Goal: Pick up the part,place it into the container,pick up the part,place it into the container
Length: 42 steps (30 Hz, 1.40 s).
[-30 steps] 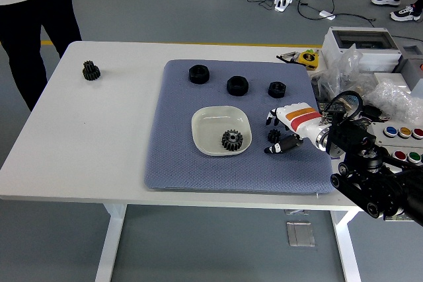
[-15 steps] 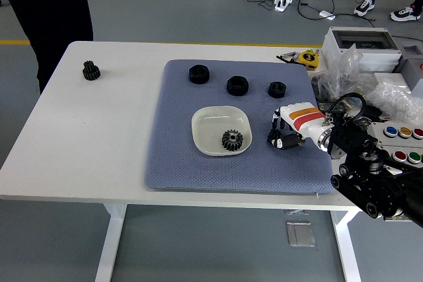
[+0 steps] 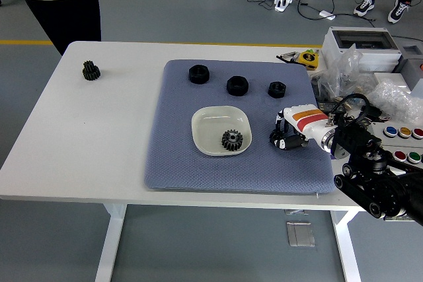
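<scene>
At the right of the frame the right robot hand (image 3: 285, 138) has its fingers curled around a small black part on the blue mat (image 3: 178, 163), just right of the white dish (image 3: 206, 122) already holding one gear (image 3: 232, 139), apparently to lift it there.

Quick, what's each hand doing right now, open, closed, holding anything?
Left hand: not in view.
Right hand: fingers curled shut on a small black part on the blue mat, right of the white container.
</scene>
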Each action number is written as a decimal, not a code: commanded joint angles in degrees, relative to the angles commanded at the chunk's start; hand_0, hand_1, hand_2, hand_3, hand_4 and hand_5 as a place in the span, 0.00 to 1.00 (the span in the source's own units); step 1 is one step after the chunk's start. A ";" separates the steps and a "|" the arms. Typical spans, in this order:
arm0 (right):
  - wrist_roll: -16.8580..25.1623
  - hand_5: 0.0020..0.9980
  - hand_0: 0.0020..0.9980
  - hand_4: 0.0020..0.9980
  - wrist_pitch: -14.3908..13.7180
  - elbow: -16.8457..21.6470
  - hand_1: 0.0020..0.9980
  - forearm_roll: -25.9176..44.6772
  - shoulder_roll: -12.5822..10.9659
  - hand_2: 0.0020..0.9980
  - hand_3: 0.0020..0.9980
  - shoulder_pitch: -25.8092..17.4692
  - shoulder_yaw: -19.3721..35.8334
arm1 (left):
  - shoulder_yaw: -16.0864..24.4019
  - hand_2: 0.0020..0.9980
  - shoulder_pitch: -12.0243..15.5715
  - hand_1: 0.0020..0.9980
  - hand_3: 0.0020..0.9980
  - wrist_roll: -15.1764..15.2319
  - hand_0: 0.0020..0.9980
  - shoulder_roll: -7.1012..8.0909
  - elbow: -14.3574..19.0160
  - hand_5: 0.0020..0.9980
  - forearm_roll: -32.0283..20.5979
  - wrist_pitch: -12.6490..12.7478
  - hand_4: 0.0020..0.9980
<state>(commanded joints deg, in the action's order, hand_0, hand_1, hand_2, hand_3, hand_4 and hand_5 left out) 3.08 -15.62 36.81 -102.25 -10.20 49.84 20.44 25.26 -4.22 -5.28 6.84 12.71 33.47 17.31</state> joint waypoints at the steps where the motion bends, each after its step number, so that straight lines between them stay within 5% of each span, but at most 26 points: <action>1: 0.01 0.42 0.12 0.76 0.00 0.15 0.30 -0.08 -0.08 0.44 0.51 -0.02 0.12 | -0.03 0.62 0.02 0.63 0.56 0.02 0.63 0.01 -0.01 0.55 -0.05 0.00 0.63; 26: 0.50 0.41 0.08 0.76 0.66 3.62 0.22 -2.48 -1.02 0.38 0.50 -0.12 2.26 | -0.07 0.62 0.13 0.63 0.56 0.13 0.63 0.01 -0.08 0.55 -0.30 -0.01 0.63; 27: 0.48 0.42 0.11 0.88 0.51 3.82 0.25 -2.81 -1.06 0.41 0.53 -0.16 2.51 | -0.07 0.62 0.15 0.63 0.56 0.12 0.63 0.01 -0.07 0.55 -0.29 -0.02 0.63; 32: -0.13 0.42 0.11 0.88 1.73 4.60 0.25 -5.66 -1.31 0.41 0.53 -0.20 3.98 | -0.06 0.62 0.19 0.63 0.56 0.09 0.63 0.02 -0.06 0.55 -0.21 -0.07 0.63; 33: -0.18 0.49 0.21 1.00 2.05 4.69 0.34 -6.11 -1.39 0.48 0.58 -0.24 4.22 | -0.05 0.62 0.19 0.63 0.56 0.09 0.63 0.02 -0.06 0.55 -0.21 -0.07 0.63; 38: -0.07 0.49 0.21 1.00 2.88 4.92 0.34 -6.82 -1.74 0.48 0.58 -0.60 5.02 | -0.10 0.62 0.23 0.63 0.56 0.12 0.63 0.03 -0.06 0.55 -0.31 -0.04 0.63; 39: 0.07 0.51 0.27 1.00 3.11 4.81 0.46 -6.50 -1.75 0.60 0.61 -0.64 4.90 | -0.04 0.62 0.24 0.63 0.56 0.10 0.63 0.03 -0.07 0.55 -0.20 -0.05 0.63; 42: 0.15 0.51 0.27 1.00 3.02 4.16 0.46 -5.46 -1.57 0.60 0.61 -0.76 4.34 | 0.06 0.62 0.26 0.63 0.56 0.03 0.63 0.03 -0.06 0.55 0.00 -0.06 0.63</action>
<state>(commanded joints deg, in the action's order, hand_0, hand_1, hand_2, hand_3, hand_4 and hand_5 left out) 3.23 -12.60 40.97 -107.72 -11.78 49.07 24.78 25.32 -3.96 -5.25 6.87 12.65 33.47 17.25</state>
